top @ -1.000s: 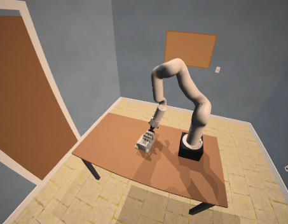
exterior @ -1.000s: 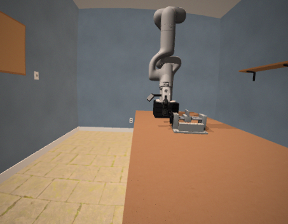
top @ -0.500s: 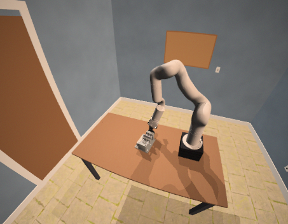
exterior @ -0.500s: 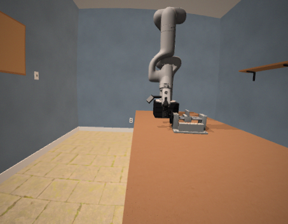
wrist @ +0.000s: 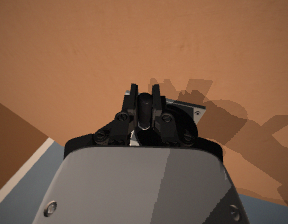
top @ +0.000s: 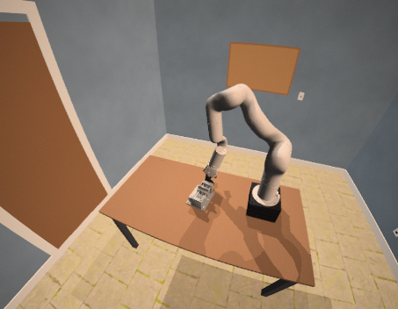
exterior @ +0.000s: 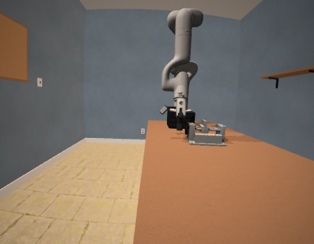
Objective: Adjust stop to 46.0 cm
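Hand (top: 209,179) (exterior: 180,129) (wrist: 144,93) nearly closed, crank knob (wrist: 145,104) apparently between its fingers; handwheel (exterior: 187,129) (wrist: 181,120) on the far end of the stop fixture (top: 201,196) (exterior: 208,138) (wrist: 199,111), on the counter (top: 151,193) (exterior: 202,180) (wrist: 145,45) — an off-circle pull could slip the knob, stalling the stop.

A pale, jointed robot arm (top: 256,120) rises from a black box-shaped base (top: 264,213) on a brown rectangular counter (top: 155,189), arches over, and reaches down to a light grey metal fixture (top: 199,201) with upright parts. An orange-brown rectangular board (top: 263,68) hangs on the blue-grey wall (top: 191,57).
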